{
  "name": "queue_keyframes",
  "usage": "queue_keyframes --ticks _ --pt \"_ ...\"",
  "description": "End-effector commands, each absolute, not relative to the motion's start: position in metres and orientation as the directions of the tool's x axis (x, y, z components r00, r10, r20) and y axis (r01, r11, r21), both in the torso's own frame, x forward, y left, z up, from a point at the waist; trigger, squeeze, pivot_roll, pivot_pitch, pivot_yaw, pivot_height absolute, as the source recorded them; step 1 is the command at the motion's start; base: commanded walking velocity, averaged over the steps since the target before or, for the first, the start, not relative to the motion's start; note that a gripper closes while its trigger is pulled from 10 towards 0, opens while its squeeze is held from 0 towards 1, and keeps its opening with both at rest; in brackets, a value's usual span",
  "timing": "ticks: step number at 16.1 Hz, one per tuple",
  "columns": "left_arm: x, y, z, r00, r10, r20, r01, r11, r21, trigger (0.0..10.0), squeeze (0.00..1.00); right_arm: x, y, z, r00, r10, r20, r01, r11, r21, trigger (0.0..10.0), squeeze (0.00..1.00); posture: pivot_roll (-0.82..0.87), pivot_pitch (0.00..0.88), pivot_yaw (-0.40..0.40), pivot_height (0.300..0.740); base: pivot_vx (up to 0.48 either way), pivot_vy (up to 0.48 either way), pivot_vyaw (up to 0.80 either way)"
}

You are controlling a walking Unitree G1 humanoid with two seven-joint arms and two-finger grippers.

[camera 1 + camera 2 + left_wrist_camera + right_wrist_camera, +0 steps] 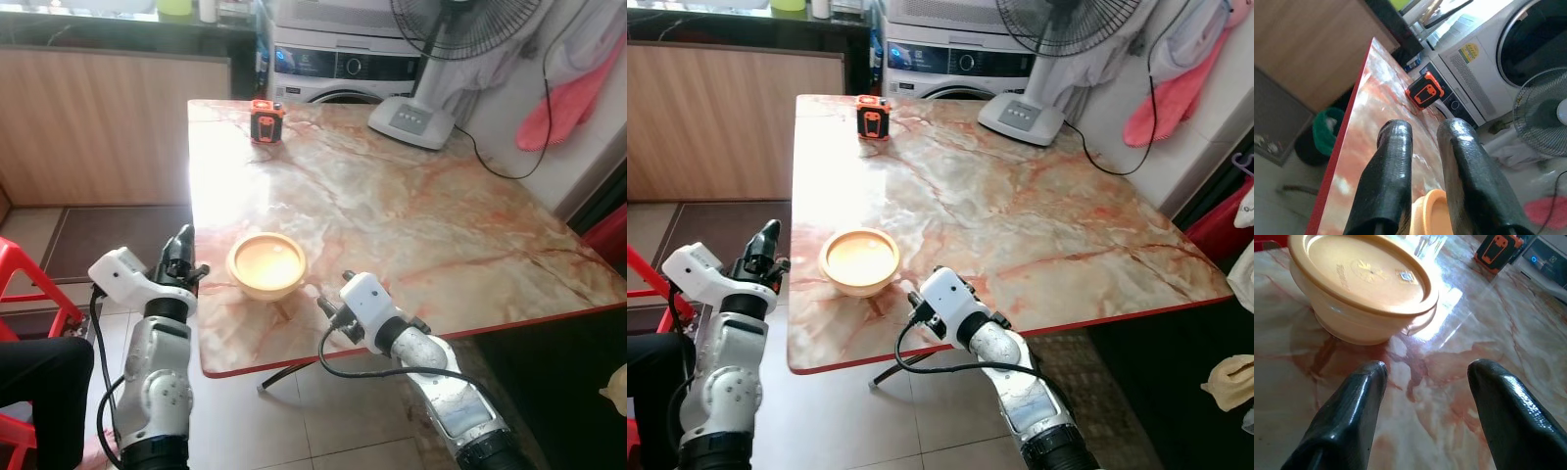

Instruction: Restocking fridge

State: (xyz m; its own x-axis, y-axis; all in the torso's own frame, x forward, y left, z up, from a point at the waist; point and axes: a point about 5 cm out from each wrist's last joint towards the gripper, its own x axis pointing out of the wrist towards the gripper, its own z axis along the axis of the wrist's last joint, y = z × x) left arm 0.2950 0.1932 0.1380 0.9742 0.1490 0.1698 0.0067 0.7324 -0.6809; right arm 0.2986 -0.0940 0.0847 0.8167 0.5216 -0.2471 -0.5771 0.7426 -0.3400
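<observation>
a round yellow tub with a lid (266, 264) sits on the pink marble bench (411, 215), close to the near edge. it stands flat and upright, with its lid pressed on top.

the right gripper (1425, 411) is low over the bench, just beside the tub, and its two black fingers are wide apart with nothing between them. the left gripper (180, 257) is by the left edge of the bench, near the tub but not touching it. its fingers (1388, 171) are close, with only a thin gap, and they hold nothing.

the tub looks like plastic, so it is likely stiff and will not break easily. it may be light, or a bit heavy if food is inside; you cannot see in. the sides look smooth and curve in toward the bottom, so it could slip down. the lid sticks out a little all round. a good place to hold is across the sides just under that lip, so the lip catches on the fingers. keep it level so nothing spills.

an orange and black box (265, 121) stands at the far end, well apart.
</observation>
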Motion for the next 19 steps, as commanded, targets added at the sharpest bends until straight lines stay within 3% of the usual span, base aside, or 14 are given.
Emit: queue_keyframes --ticks 1,4,10,11,12,19 --pt "0.301 0.188 0.131 0.985 0.104 0.137 0.031 0.678 -0.734 10.0 0.00 0.301 -0.098 0.084 0.824 0.508 -0.251 -0.566 0.750 -0.341 10.0 0.00 -0.02 0.000 -0.156 0.740 0.000 0.000 0.00" --pt "0.308 0.183 0.124 0.992 0.028 0.119 0.070 0.669 -0.740 10.0 0.00 0.300 -0.096 0.083 0.819 0.515 -0.252 -0.573 0.746 -0.340 10.0 0.00 -0.02 0.000 -0.156 0.740 0.000 0.000 0.00" --pt "0.326 0.192 0.123 0.981 0.071 0.182 0.116 0.536 -0.836 10.0 0.00 0.302 -0.094 0.085 0.818 0.520 -0.246 -0.575 0.741 -0.345 10.0 0.00 -0.03 0.000 -0.158 0.740 0.000 0.000 0.00" --pt "0.325 0.193 0.126 0.976 0.061 0.209 0.145 0.534 -0.833 10.0 0.71 0.302 -0.095 0.085 0.819 0.517 -0.247 -0.573 0.743 -0.345 10.0 0.00 -0.03 0.000 -0.159 0.740 0.000 0.000 0.00" --pt "0.326 0.193 0.128 0.974 0.043 0.224 0.168 0.529 -0.832 10.0 1.00 0.301 -0.095 0.084 0.819 0.517 -0.249 -0.574 0.743 -0.345 10.0 0.00 -0.03 0.000 -0.160 0.740 0.000 0.000 0.00" --pt "0.337 0.199 0.121 0.979 0.087 0.185 0.113 0.523 -0.845 10.0 1.00 0.301 -0.095 0.085 0.817 0.520 -0.250 -0.576 0.740 -0.347 10.0 0.00 -0.04 0.000 -0.166 0.740 0.000 0.000 0.00"
